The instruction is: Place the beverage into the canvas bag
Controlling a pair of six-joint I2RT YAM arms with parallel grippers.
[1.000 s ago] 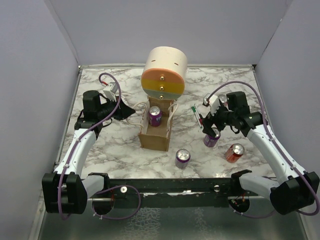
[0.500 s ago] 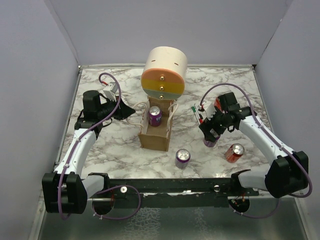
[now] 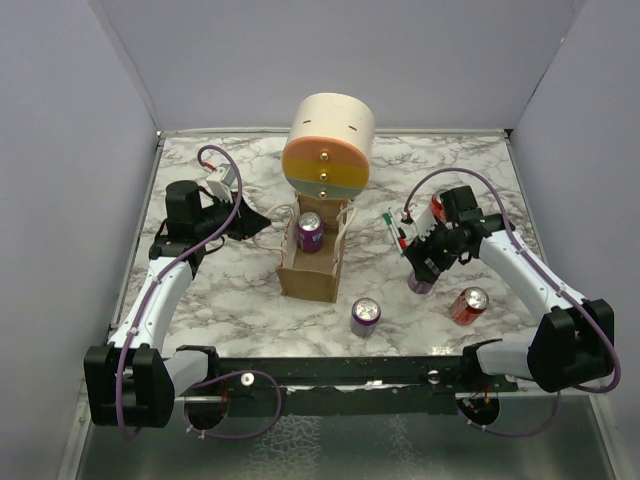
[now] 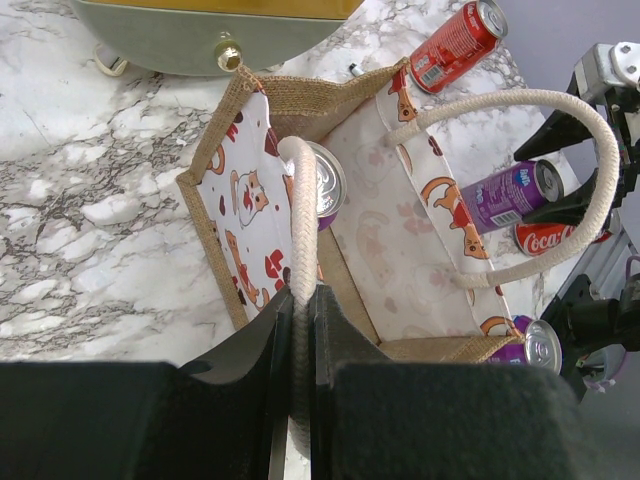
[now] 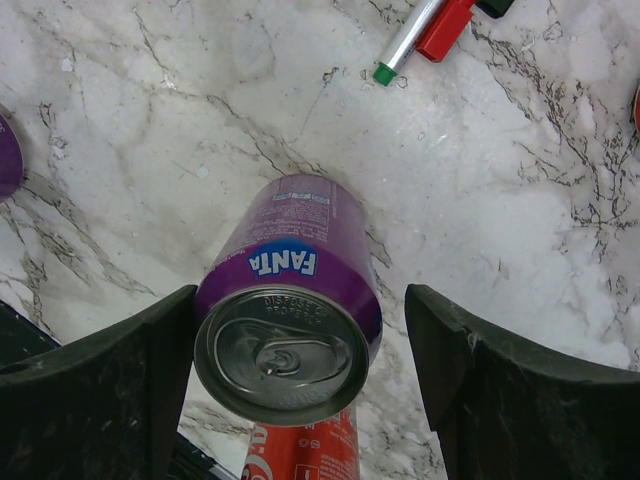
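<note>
**A:** Right gripper (image 5: 298, 345), state?

**B:** Spread wide, straddling an upright purple Fanta can (image 5: 290, 290). One finger (image 5: 110, 400) sits at the can's rim, touching or nearly so; can't tell which. The other finger (image 5: 520, 400) stands clear, with marble showing between it and the can. Not clamped.

**A:** Where is that can relative to the bag?

**B:** Top view puts it on the right half of the table (image 3: 220, 290), well apart from the bag (image 3: 308, 278). The bag stands mid-table, just in front of the cream drum (image 3: 329, 140). The can's base rests on the marble.

**A:** Left gripper (image 4: 298, 300)?

**B:** Pinched narrow on the bag's near cord handle (image 4: 299, 220), with the cord running between the fingertips. The bag mouth is open and the far handle (image 4: 560, 110) arches free.

**A:** What's in the bag?

**B:** One purple can (image 4: 322, 180), upright, at the end nearest the drum.

**A:** Other items?

**B:**
- A second loose purple can (image 3: 366, 316) sits near the bag's front corner.
- A red can (image 3: 469, 305) is just beside the Fanta can, toward the front right.
- A pen (image 3: 390, 225) lies between the bag and the right gripper, nearer the gripper.
</note>
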